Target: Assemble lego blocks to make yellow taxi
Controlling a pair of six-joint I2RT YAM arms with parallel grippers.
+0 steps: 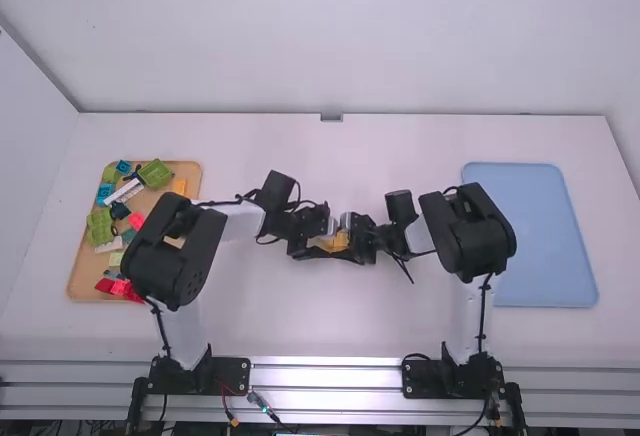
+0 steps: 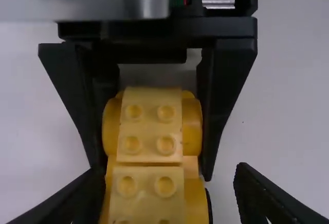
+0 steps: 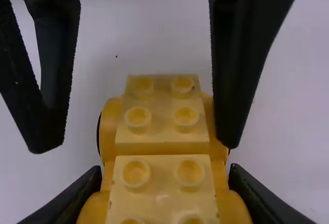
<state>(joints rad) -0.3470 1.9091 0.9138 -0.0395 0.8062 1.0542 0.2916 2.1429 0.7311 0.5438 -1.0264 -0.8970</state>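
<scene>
Right wrist view showed your right gripper (image 3: 164, 180) clamped on the yellow car (image 3: 162, 131), above mid-table (image 1: 330, 326); your left gripper (image 2: 167, 178) was spread around it. You were probably passing or pressing it (hard to say); next, you needed a centred left grip.

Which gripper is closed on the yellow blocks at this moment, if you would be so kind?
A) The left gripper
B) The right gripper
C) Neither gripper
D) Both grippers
B: the right gripper has a finger against each side of the yellow blocks, while the left gripper stands open, with a gap between one finger and the blocks.
</scene>
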